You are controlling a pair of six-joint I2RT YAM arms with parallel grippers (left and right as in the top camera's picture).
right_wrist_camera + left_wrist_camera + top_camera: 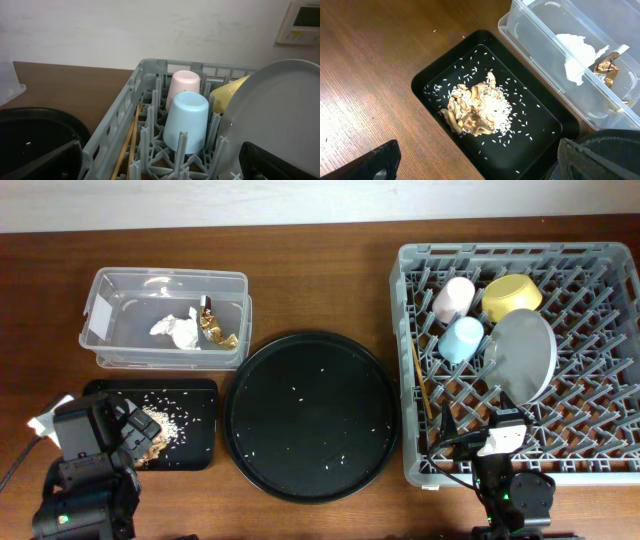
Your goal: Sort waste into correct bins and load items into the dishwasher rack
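The clear tub [170, 274] at the back left holds the white tissue [178, 330] and the gold-brown wrapper [216, 331]. The small black tray [197, 396] in front of it holds beige food scraps [152, 430] and rice grains. The grey rack [410, 380] on the right holds the pink cup [452, 297], light-blue cup [462, 338], yellow bowl [511, 295], upright plate [523, 355] and chopsticks [422, 385]. My left gripper [480, 170] is open and empty above the small tray's near edge. My right gripper [165, 170] is open and empty over the rack's front edge.
The large round black tray [310, 415] lies in the middle with scattered rice grains on it. A small white part shows on my left gripper. A white wall panel [300, 20] shows behind the rack in the right wrist view.
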